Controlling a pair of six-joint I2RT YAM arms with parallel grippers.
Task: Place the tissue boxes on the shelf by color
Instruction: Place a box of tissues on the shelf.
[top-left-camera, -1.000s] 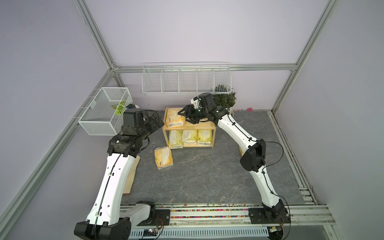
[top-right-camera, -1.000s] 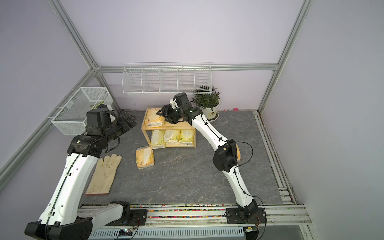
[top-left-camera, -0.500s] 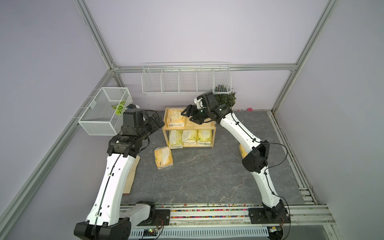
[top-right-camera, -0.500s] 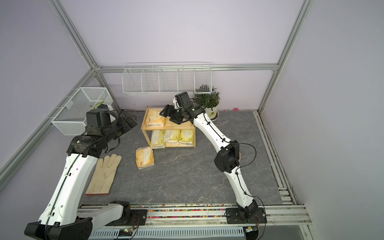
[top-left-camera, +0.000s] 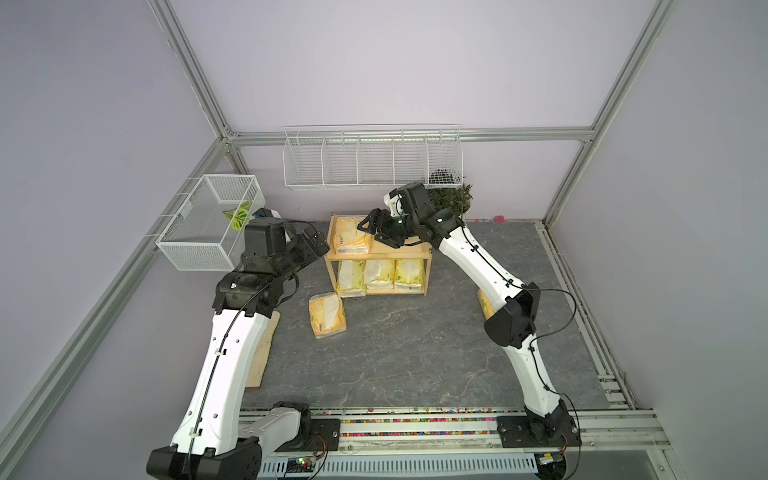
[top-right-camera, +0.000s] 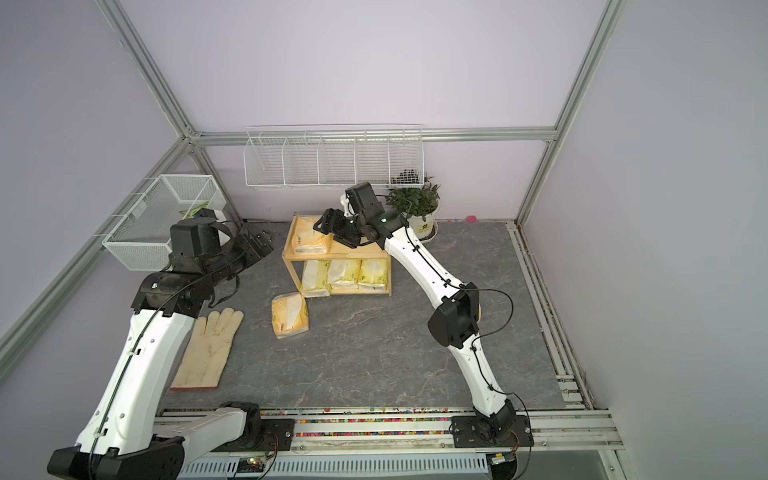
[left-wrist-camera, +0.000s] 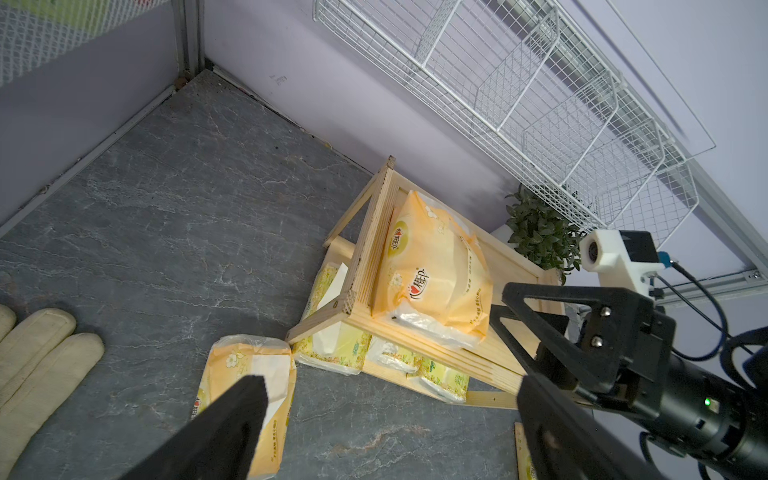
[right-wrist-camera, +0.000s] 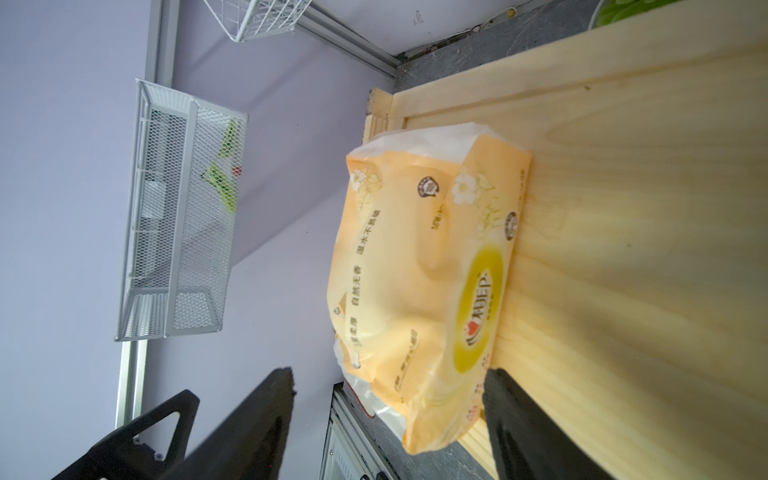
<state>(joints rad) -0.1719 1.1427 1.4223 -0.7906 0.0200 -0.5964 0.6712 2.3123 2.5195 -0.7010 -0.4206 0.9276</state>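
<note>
The pale wooden shelf (top-left-camera: 409, 254) stands at the back middle. Three lemon-yellow tissue boxes (top-left-camera: 380, 274) fill its lower tier. One orange tissue box (top-left-camera: 351, 237) (right-wrist-camera: 424, 270) lies at the left end of the top tray. My right gripper (top-left-camera: 370, 226) (right-wrist-camera: 386, 415) hovers there, open, with the pack's near end loose between its fingers. A second orange box (top-left-camera: 326, 313) (left-wrist-camera: 245, 386) lies on the floor in front of the shelf's left leg. A third (top-left-camera: 484, 305) peeks out behind the right arm's elbow. My left gripper (top-left-camera: 316, 243) (left-wrist-camera: 390, 419) is open and empty, left of the shelf.
A cream glove (top-right-camera: 212, 349) lies on the floor under the left arm. A white wire basket (top-left-camera: 208, 228) hangs on the left wall and a long one (top-left-camera: 370, 160) on the back wall. A potted plant (top-right-camera: 417, 208) stands right of the shelf.
My right gripper's jaws have spread wider around the orange box on the top tray, and that arm's elbow has swung slightly right. The left arm has not moved.
</note>
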